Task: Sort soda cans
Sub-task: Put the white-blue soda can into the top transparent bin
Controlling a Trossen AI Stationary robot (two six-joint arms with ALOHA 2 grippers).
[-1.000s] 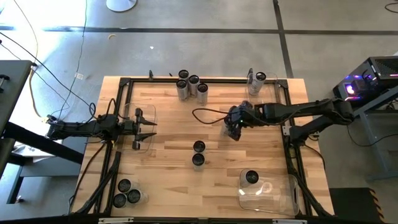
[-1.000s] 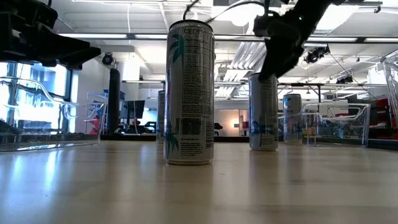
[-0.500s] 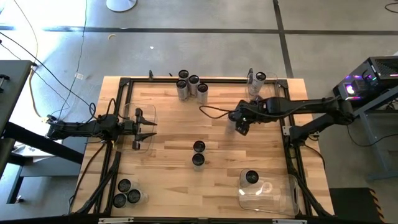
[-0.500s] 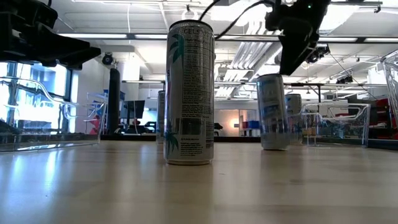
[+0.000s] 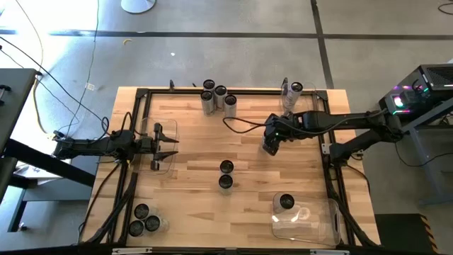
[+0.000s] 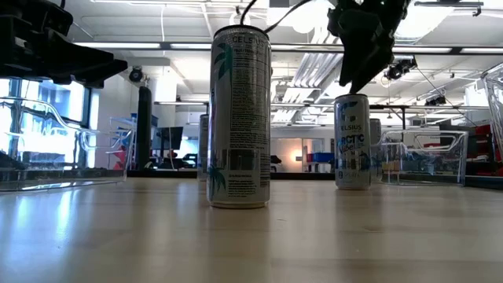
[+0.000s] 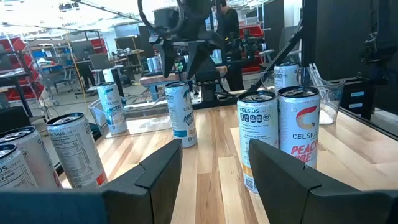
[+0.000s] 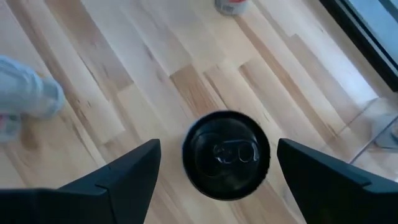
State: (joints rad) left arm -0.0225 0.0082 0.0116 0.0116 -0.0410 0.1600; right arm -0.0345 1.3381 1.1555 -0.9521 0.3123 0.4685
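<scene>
One soda can (image 6: 351, 142), tilted half a second ago, now upright beneath the released right claw (image 5: 270, 146).

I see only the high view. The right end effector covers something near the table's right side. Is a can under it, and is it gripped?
Observer: Yes, a soda can. The right wrist view shows its dark top between the open fingers of the right end effector, with a gap on both sides, so it is not gripped.
Operator: Does it stand upright?
Observer: Yes. In the low view it stands upright on the table, its label reading Arctic Vibe.
Operator: Does the left end effector hold anything?
Observer: No. The left wrist view shows the left end effector open, with nothing between its fingers.
</scene>
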